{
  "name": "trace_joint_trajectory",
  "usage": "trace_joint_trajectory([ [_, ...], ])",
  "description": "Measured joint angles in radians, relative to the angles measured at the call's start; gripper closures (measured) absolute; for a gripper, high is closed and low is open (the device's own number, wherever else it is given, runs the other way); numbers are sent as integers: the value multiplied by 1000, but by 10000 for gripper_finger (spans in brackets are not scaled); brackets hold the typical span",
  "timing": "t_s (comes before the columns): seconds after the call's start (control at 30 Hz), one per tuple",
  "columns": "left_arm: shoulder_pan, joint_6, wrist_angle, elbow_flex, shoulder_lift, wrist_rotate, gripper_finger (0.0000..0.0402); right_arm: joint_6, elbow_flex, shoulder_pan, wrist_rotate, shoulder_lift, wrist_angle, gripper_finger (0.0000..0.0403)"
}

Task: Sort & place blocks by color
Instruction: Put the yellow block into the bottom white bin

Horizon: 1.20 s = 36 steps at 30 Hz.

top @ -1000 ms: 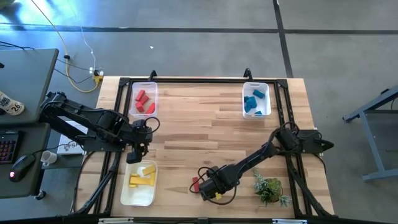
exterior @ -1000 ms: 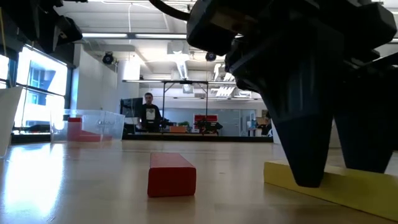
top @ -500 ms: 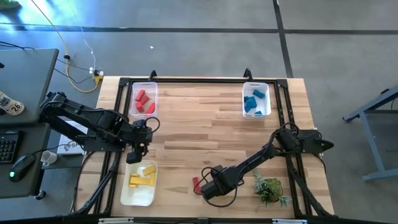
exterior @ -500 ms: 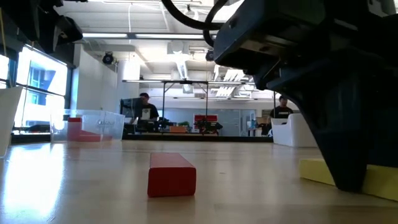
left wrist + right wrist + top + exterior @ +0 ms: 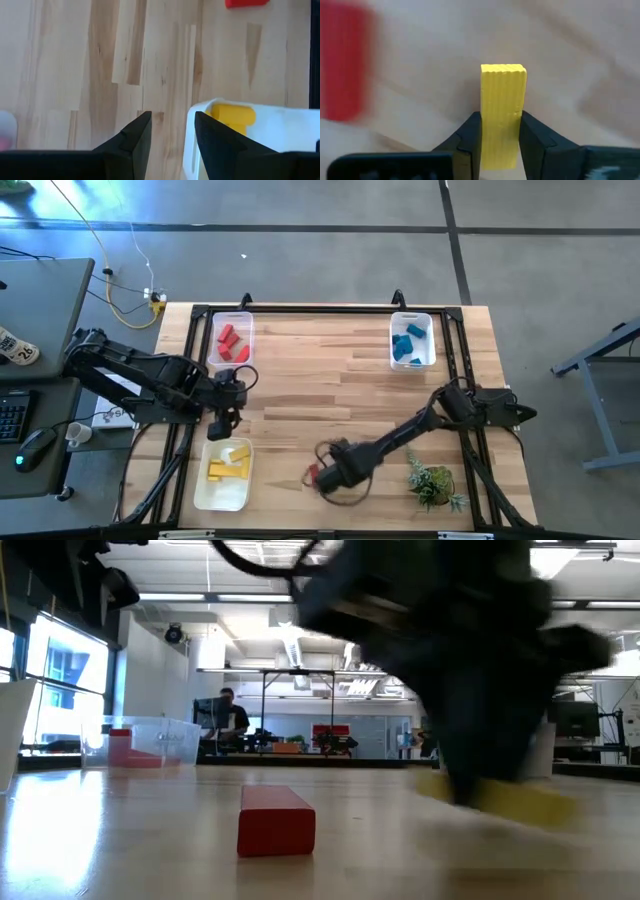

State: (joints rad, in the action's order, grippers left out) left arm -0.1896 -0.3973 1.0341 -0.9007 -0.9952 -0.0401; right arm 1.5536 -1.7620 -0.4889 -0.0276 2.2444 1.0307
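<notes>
My right gripper [image 5: 328,470] is low over the table's near middle, shut on a yellow bar [image 5: 503,95], which also shows in the low view [image 5: 512,799]. A red bar [image 5: 276,820] lies flat on the table just left of it [image 5: 312,473]. My left gripper [image 5: 222,423] hangs open and empty over the far end of the white bin [image 5: 224,480] that holds yellow blocks [image 5: 228,465]; in the left wrist view its fingers straddle the bin's rim [image 5: 192,125] without touching it. My right gripper pinches the yellow bar's two long sides [image 5: 503,127] between its two fingers, at the end nearest the wrist. The fingers come from straight above and close across the bar. The bar sticks out past the fingers and seems just clear of the table.
A clear bin with red blocks [image 5: 231,340] stands at the far left, a clear bin with blue blocks [image 5: 412,340] at the far right. A small green plant [image 5: 432,482] stands near the front right, beside my right arm. Bare wood lies between.
My right gripper, shut on the yellow bar, has gone a little toward the far edge. The yellow bar has come up off the table with it. The red bar has stayed put.
</notes>
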Motion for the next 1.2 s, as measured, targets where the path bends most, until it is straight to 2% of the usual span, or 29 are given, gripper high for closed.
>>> trace_joint_trajectory([
  [0.17, 35, 8, -45, 0, -2, 0, 265, -118, -96, 56, 29, -1, -16, 328],
  [0.3, 59, -1, -92, 0, -2, 2, 265, -216, -181, 99, 98, -2, -18, 328],
  [0.73, 156, -320, -226, 0, -2, 3, 265, -613, -395, 211, 241, -6, -3, 329],
  [1.2, 238, -531, -434, 0, -2, 3, 265, -1092, -470, 313, 351, -8, 50, 329],
])
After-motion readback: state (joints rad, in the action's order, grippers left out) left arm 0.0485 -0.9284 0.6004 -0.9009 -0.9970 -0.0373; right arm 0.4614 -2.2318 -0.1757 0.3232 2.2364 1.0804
